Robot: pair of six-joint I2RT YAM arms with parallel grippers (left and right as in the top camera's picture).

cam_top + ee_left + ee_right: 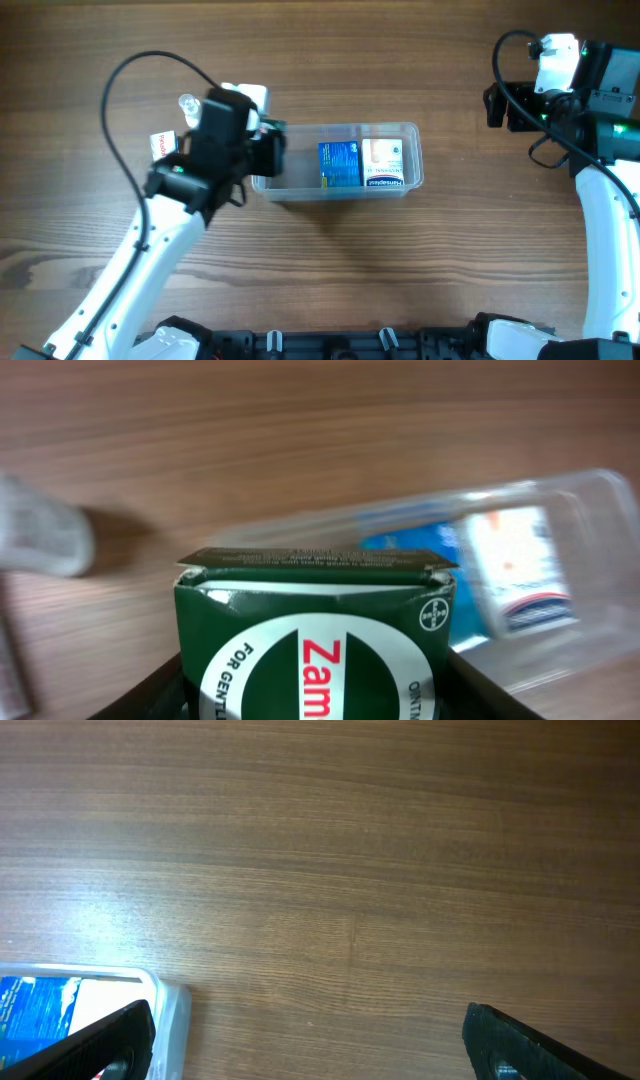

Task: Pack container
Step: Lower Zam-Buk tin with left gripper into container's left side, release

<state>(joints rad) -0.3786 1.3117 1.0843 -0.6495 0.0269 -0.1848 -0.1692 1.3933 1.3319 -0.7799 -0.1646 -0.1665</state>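
1. The container [415,150], a clear rectangular tub with rounded corners, lies mid-table [330,280] with its long side running left to right. Three rim edges are visible in the overhead view.
2. Inside, a blue box [340,165] stands near the middle. A white and orange box [384,160] sits just beside it and fills the right end, close to the right wall. Open tub floor shows between the blue box and the left wall.
3. The left gripper [268,150] is clenched on a green carton [320,610]. In the left wrist view the carton sits between the two dark fingers [150,695], with its top flap edge facing out. Overhead, gripper and carton are at the container's left short wall, overlapping the rim. Whether the carton touches the rim cannot be told.
4. The right gripper [307,1020] is released, its fingers spread wide over bare wood. It is held well apart from the container's right end, with open table between them. One container corner shows at the lower left of the right wrist view.
5. A white box with red print [160,145] lies left of the left arm, clear of the container.
6. The table in front of the container's near long edge is open wood.
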